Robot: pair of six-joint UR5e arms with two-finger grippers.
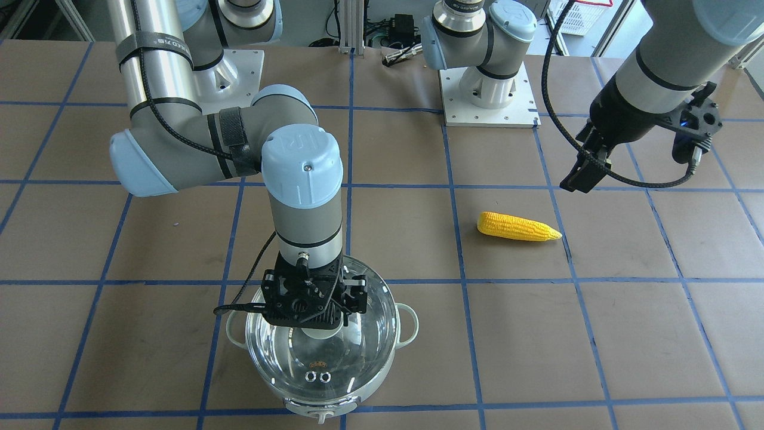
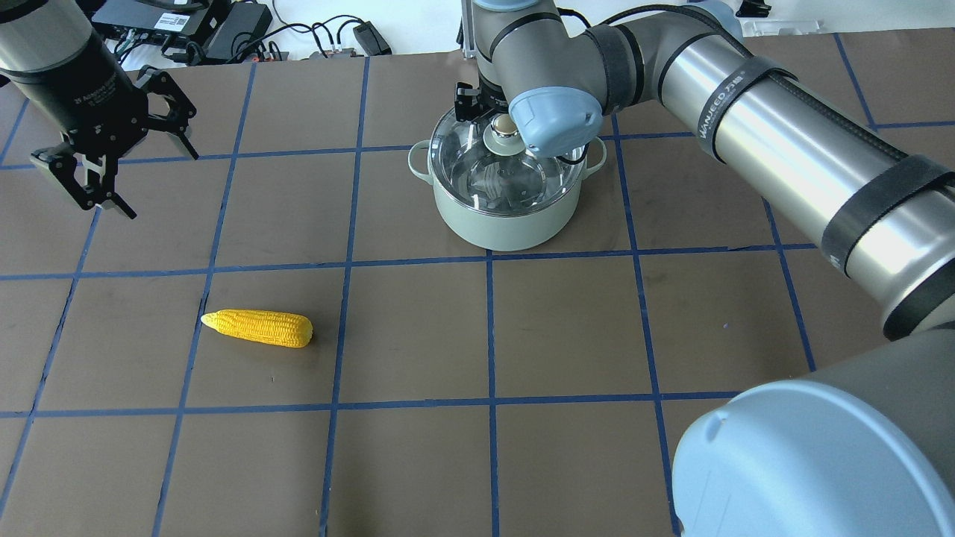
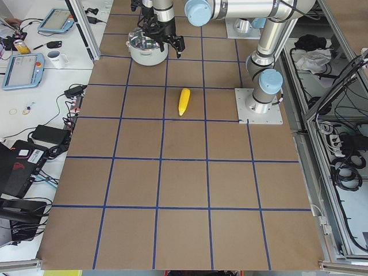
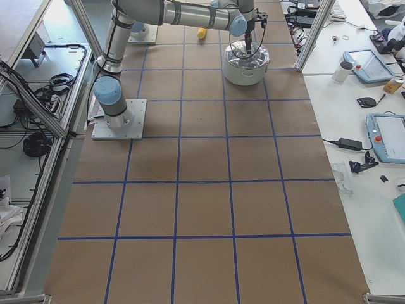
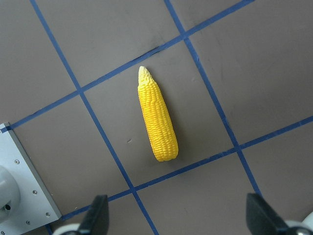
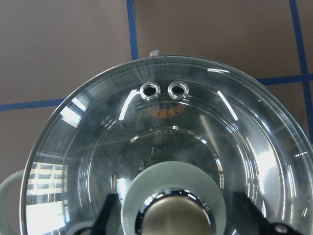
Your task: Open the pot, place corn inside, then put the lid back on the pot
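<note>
Since the glass lid point(image 6: 205, 127) sits closed on the mint-green pot point(image 2: 507, 220), my job now is to lift it off. My right gripper point(image 6: 177, 216) hangs directly over it with its fingers point(image 6: 105, 215) spread wide, one on each side of the beige-gold knob point(image 2: 505, 123) and neither touching it. I cannot tell from these views whether the tips are low enough to catch the knob below its widest part. I would check that first, because a grip on the rounded top would likely slip off.

To do this well, I should keep the knob centred between the pads and go down until they are just above the pale green base point(image 6: 146, 191). Then I close firmly and pull straight up, so the rim comes free evenly and the pot does not drag across the table point(image 1: 406, 239). The glass is heavy for so small a handle, so I expect it may swing, and a slow lift seems wise.

My left gripper point(image 5: 178, 218) hovers with its fingers apart, high above the yellow corn cob point(image 5: 157, 120). The cob lies flat on the table, well away from the pot. It lies roughly crosswise to my finger gap, which should suit a pinch across its thick middle.
</note>
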